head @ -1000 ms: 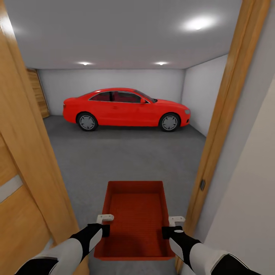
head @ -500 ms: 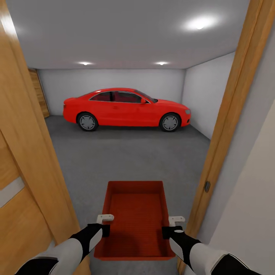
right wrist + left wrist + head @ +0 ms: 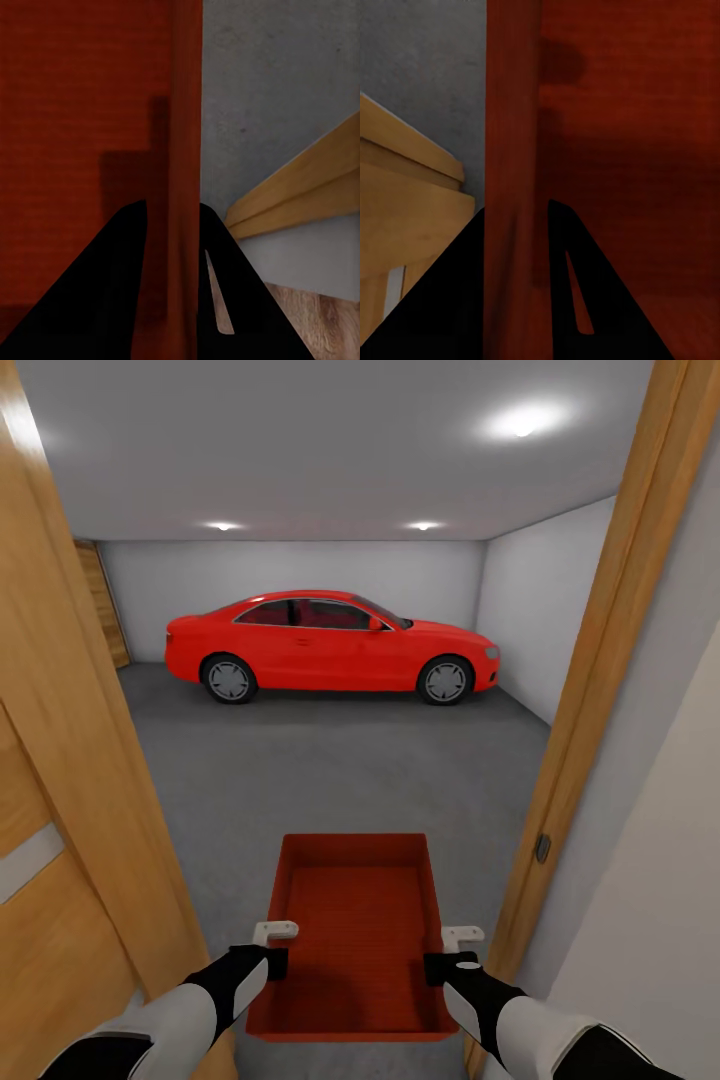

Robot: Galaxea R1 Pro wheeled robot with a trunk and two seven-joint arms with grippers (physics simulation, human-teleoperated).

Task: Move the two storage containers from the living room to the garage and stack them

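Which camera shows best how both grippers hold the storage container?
The head view: the whole storage container shows, with the left gripper and right gripper on opposite side walls. Each wrist view shows one wall between dark fingers.

Red car (image 3: 330, 645) parked by far wall; wooden door frame (image 3: 590, 660) right; ceiling lights.
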